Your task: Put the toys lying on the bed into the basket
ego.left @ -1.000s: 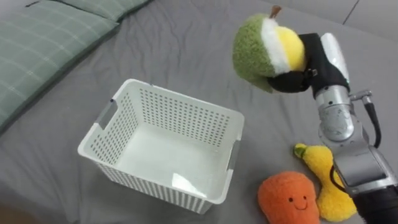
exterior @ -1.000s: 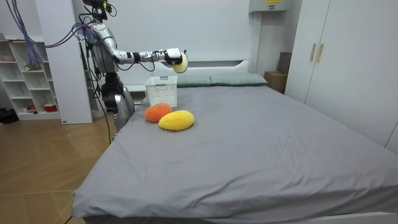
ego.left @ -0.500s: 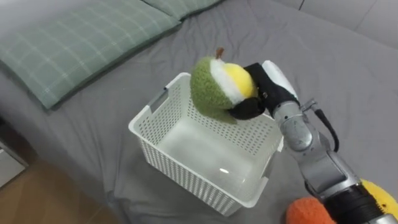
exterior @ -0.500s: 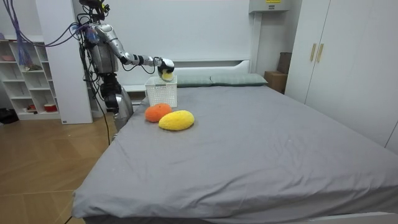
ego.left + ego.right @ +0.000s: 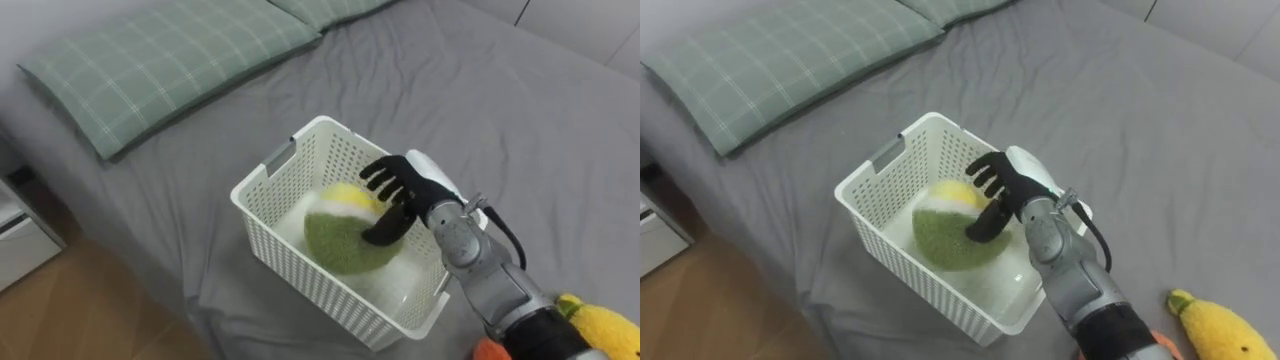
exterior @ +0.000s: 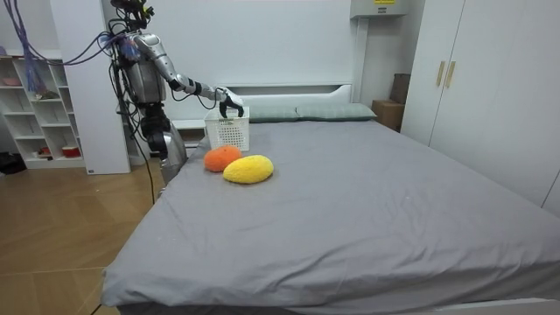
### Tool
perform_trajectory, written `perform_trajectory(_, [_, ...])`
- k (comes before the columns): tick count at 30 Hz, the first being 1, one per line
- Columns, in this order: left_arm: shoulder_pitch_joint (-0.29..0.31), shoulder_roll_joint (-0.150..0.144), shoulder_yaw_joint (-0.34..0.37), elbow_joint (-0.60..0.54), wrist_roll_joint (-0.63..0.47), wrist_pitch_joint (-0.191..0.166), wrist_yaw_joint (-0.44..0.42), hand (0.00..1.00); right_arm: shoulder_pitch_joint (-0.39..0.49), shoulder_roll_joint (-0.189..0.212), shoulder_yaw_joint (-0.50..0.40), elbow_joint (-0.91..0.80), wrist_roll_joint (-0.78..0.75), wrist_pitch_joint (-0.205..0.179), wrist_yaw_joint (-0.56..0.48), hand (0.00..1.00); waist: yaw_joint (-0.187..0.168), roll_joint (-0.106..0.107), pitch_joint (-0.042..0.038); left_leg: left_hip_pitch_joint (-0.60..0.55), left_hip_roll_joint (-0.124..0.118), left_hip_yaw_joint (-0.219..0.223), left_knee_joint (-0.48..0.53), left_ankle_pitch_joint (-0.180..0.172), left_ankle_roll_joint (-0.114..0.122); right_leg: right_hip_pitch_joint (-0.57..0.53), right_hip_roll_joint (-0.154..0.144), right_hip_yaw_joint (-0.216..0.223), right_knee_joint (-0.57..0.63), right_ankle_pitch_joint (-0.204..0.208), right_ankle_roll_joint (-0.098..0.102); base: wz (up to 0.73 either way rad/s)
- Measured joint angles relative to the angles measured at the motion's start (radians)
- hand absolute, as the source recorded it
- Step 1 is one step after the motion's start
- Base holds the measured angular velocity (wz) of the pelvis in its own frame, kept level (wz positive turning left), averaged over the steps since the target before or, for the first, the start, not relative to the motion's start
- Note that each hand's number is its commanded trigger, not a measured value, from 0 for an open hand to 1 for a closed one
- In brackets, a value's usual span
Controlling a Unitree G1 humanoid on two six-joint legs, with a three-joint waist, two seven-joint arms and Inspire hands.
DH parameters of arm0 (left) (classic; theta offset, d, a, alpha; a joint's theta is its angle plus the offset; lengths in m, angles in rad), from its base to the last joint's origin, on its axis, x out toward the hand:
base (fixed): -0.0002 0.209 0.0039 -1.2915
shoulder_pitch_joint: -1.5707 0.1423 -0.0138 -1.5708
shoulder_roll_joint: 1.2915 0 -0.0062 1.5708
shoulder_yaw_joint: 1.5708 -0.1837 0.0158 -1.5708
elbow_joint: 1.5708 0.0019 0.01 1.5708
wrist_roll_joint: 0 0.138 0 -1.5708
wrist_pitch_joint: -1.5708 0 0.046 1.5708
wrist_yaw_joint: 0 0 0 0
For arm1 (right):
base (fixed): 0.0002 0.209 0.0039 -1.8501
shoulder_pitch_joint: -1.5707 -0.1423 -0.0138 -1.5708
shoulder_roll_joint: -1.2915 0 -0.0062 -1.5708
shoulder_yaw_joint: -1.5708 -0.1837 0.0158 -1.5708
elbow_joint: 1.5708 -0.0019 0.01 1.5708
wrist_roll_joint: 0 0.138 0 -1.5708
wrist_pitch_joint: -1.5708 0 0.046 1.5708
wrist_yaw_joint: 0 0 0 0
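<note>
Green toy (image 5: 345, 242), yellow face upward

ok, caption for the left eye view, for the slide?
Right hand open over the green plush lying in the white basket on the bed.

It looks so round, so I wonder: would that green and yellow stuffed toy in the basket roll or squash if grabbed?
The stuffed toy looks fuzzy and padded, so it probably squashes softly and is light for its size. Being rounded it might roll, but the basket walls hem it in. Its fuzz likely gives the open right hand good grip.
</note>
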State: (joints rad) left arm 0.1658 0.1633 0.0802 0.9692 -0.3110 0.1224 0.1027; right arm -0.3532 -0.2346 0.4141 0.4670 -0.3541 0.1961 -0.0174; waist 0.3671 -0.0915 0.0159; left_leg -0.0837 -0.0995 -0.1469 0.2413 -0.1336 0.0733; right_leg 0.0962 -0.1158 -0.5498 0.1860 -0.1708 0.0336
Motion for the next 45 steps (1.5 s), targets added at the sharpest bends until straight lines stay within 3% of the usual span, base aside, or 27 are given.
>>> perform_trajectory(6, [0.000, -0.001, 0.000, -0.005, 0.000, -0.001, 0.000, 0.00, 0.000, 0.000, 0.000, 0.000, -0.001, -0.010, 0.000, 0.00, -0.002, 0.006, 0.0035, 0.000, -0.001, 0.000, 0.000, 0.000, 0.001, 0.000, 0.002, 0.001, 0.000, 0.001, 0.001, 0.00])
perform_trajectory(19, [-0.014, -0.006, 0.000, -0.007, 0.042, -0.001, 0.004, 0.00, 0.000, 0.000, -0.008, 0.021, -0.004, -0.035, -0.016, 0.00, -0.011, 0.008, -0.0002, 0.003, 0.000, 0.004, -0.002, 0.001, 0.002, -0.005, 0.000, 0.006, 0.001, 0.001, 0.001, 0.00])
perform_trajectory(27, [-0.015, -0.002, 0.008, -0.005, 0.074, -0.002, -0.003, 0.00, 0.000, -0.002, -0.124, 0.013, 0.062, -0.056, -0.017, 0.00, -0.045, 0.006, -0.0024, 0.020, 0.001, 0.022, -0.006, 0.004, 0.006, 0.002, 0.001, 0.033, 0.001, 0.003, 0.005, -0.05])
perform_trajectory(34, [0.019, -0.001, 0.067, -0.001, 0.078, -0.013, 0.001, 0.00, 0.012, -0.032, -0.264, 0.014, 0.165, -0.099, -0.085, 0.00, -0.129, 0.001, -0.0089, 0.043, 0.002, 0.041, -0.018, 0.002, 0.011, 0.011, 0.002, 0.074, 0.000, 0.008, 0.010, -0.10])
perform_trajectory(41, [0.051, -0.001, 0.101, -0.007, 0.083, -0.013, 0.002, 0.00, 0.067, -0.087, -0.370, 0.044, 0.195, -0.100, -0.125, 0.00, -0.196, 0.024, -0.0188, 0.063, 0.010, 0.087, -0.029, -0.002, 0.017, 0.009, 0.004, 0.133, 0.003, 0.010, 0.013, -0.18])
perform_trajectory(45, [0.072, 0.004, 0.104, -0.006, 0.081, -0.015, 0.003, 0.00, 0.090, -0.098, -0.403, 0.120, 0.214, -0.097, -0.137, 0.00, -0.248, 0.024, -0.0185, 0.087, 0.016, 0.106, -0.038, -0.006, 0.019, 0.023, 0.005, 0.144, 0.002, 0.010, 0.013, -0.12])
